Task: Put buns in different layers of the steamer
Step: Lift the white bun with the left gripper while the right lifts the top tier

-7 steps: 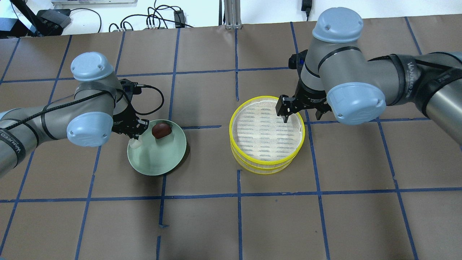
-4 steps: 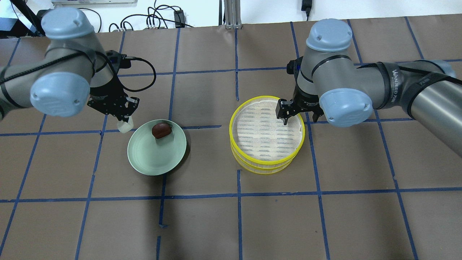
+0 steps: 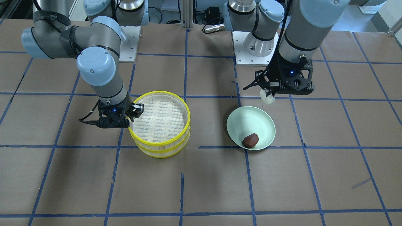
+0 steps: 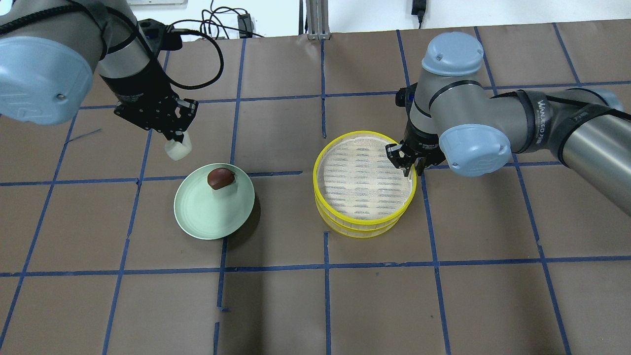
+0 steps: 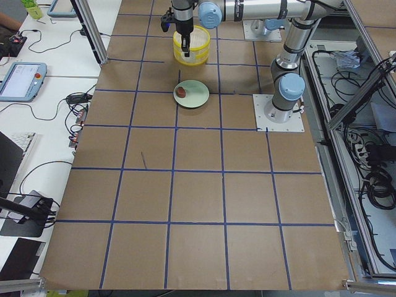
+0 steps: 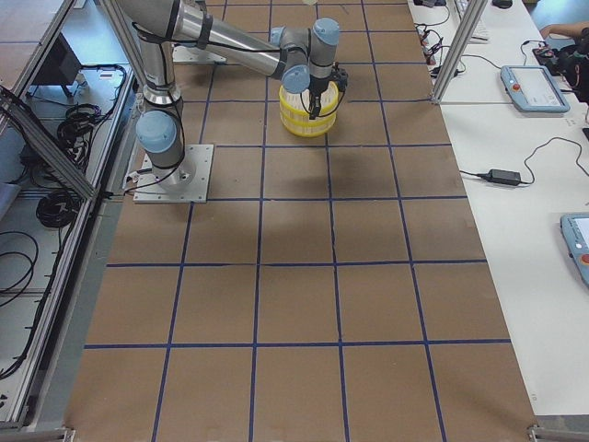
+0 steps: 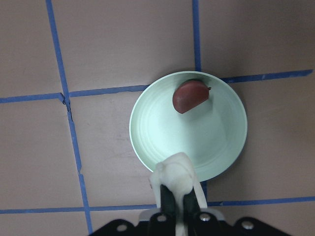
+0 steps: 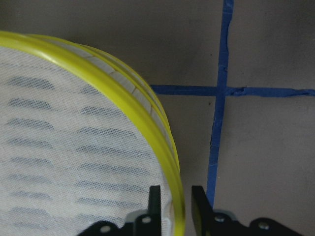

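Note:
My left gripper is shut on the white oblong bun and holds it in the air just beyond the pale green plate. The bun also shows in the left wrist view and the front view. The reddish-brown bun lies at the plate's far rim. The two steamer layers stand stacked, with empty white mesh on top. My right gripper is closing on the top layer's yellow rim, one finger inside and one outside.
Brown paper with blue tape lines covers the table. The plate and the steamer stack stand about one tile apart. Cables and a metal post lie beyond the table's far edge.
My left gripper rose from the plate's edge with the white bun and moved toward the far side. My right gripper shifted onto the steamer's right rim and is closing on it.

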{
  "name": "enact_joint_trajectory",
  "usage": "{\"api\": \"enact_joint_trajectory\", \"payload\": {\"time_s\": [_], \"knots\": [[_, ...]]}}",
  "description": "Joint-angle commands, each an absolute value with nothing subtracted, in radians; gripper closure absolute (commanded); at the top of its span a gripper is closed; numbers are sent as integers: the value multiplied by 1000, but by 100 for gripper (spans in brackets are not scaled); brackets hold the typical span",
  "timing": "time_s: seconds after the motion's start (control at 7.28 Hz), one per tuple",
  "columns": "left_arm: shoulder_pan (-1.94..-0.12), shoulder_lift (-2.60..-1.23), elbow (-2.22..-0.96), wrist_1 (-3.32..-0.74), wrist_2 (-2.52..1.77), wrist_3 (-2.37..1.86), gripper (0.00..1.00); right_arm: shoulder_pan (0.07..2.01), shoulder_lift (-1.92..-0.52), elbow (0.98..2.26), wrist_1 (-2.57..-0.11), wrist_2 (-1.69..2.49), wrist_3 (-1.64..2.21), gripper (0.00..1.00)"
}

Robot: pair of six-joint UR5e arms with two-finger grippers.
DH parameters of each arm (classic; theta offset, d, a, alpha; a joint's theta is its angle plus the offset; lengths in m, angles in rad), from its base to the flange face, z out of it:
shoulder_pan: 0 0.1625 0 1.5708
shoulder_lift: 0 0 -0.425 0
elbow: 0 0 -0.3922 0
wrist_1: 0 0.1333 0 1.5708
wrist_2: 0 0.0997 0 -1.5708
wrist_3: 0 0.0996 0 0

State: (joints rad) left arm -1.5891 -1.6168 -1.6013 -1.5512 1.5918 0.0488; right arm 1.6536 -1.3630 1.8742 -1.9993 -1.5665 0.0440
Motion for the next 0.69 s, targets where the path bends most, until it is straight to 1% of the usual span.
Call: {"api": "enact_joint_trajectory", "payload": {"time_s": [0.0, 0.41, 0.55], "knots": [[-1620, -1597, -1595, -1554, 1560, 32, 95, 1644, -1380, 1878, -1994, -1566, 40, 98], [-1611, -1594, -1601, -1554, 1562, 41, 95, 1600, -1459, 1859, -1942, -1569, -17, 97], [-1618, -1597, -1609, -1554, 1552, 28, 95, 1524, -1492, 1827, -1871, -1568, -55, 95]]}}
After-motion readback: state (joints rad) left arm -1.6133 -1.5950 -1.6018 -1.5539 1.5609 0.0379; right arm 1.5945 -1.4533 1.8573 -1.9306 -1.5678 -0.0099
